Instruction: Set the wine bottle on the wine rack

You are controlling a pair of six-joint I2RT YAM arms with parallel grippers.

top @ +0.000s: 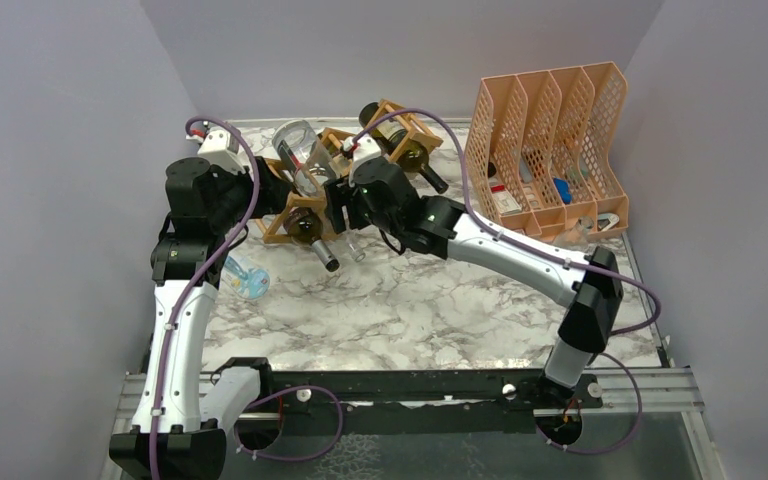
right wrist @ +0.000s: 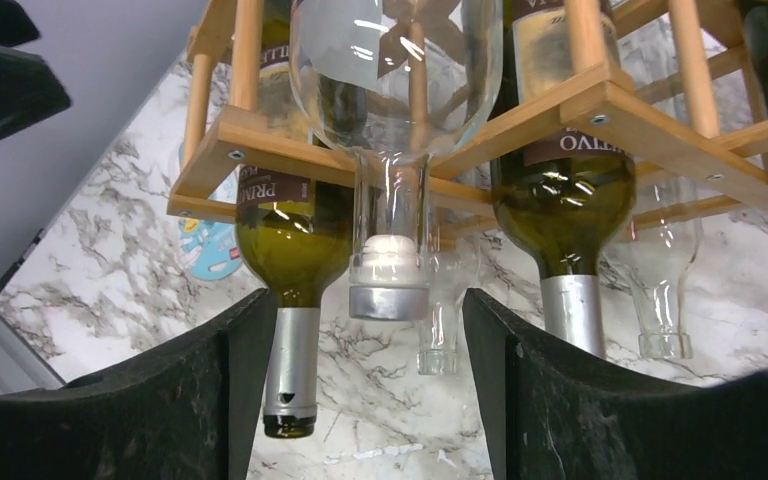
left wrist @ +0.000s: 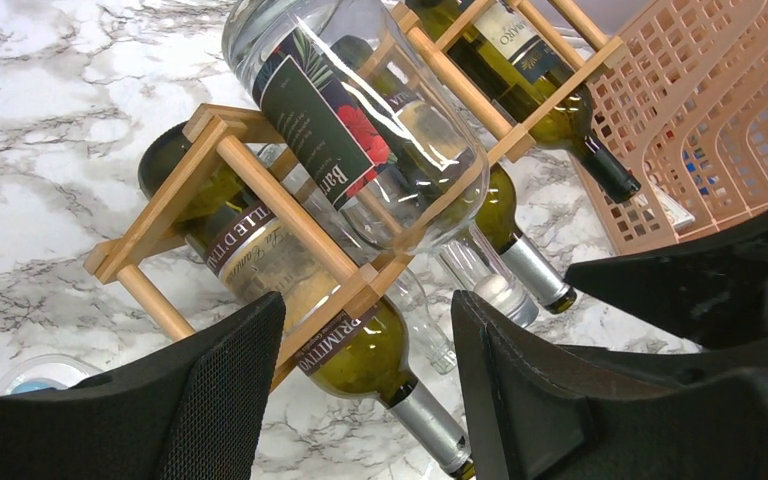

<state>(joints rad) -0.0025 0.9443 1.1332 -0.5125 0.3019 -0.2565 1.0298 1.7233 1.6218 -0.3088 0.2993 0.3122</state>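
Observation:
The wooden lattice wine rack (top: 335, 150) stands at the back middle of the table. A clear glass wine bottle (top: 300, 152) with a dark label lies on its upper cradle, its silver-capped neck (right wrist: 388, 290) pointing toward the front. Green bottles (top: 307, 228) fill lower cells. My left gripper (top: 258, 197) is open and empty at the rack's left end; the rack (left wrist: 260, 190) and clear bottle (left wrist: 360, 110) lie beyond its fingers (left wrist: 220, 400). My right gripper (top: 338, 207) is open and empty just in front of the rack; the capped neck hangs just above the gap, untouched.
A peach perforated file holder (top: 550, 150) with small items stands at the back right. A small plastic bottle with a blue label (top: 245, 278) lies on the marble table by the left arm. Another green bottle (top: 405, 145) lies in the rack's right end. Grey walls enclose the table.

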